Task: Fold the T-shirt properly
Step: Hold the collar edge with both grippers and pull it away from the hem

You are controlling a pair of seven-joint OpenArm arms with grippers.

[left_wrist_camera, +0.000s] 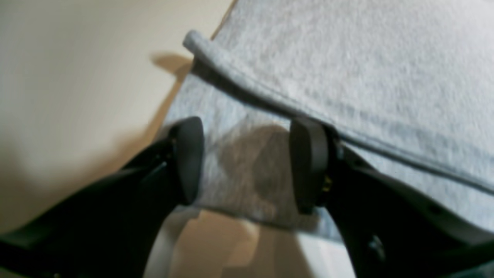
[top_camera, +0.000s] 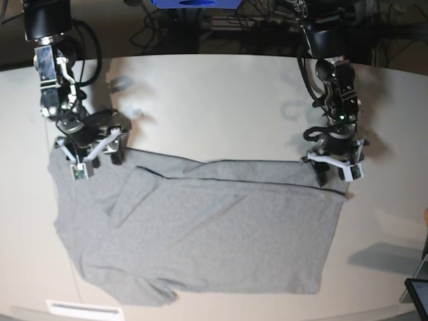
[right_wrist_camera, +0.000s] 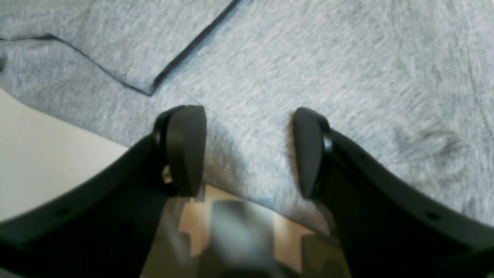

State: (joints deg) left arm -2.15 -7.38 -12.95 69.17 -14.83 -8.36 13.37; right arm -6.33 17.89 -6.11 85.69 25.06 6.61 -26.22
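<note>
The grey T-shirt [top_camera: 214, 234] lies flat on the beige table [top_camera: 214, 107], plain side up, with its far edge folded over along a dark seam line. My right gripper [top_camera: 97, 160] is at the shirt's far left corner. In the right wrist view this gripper [right_wrist_camera: 247, 150] is open, its pads straddling the cloth [right_wrist_camera: 347, 69] near its edge. My left gripper [top_camera: 334, 177] is at the far right corner. Seen from the left wrist, the left gripper [left_wrist_camera: 247, 162] is also open over the shirt's edge [left_wrist_camera: 347, 58], beside a raised hem fold.
A blue object [top_camera: 194, 3] and cables sit beyond the table's far edge. A dark screen corner [top_camera: 418, 294] shows at the bottom right, and a white strip [top_camera: 73, 309] lies at the near left edge. Bare tabletop stretches between the two arms.
</note>
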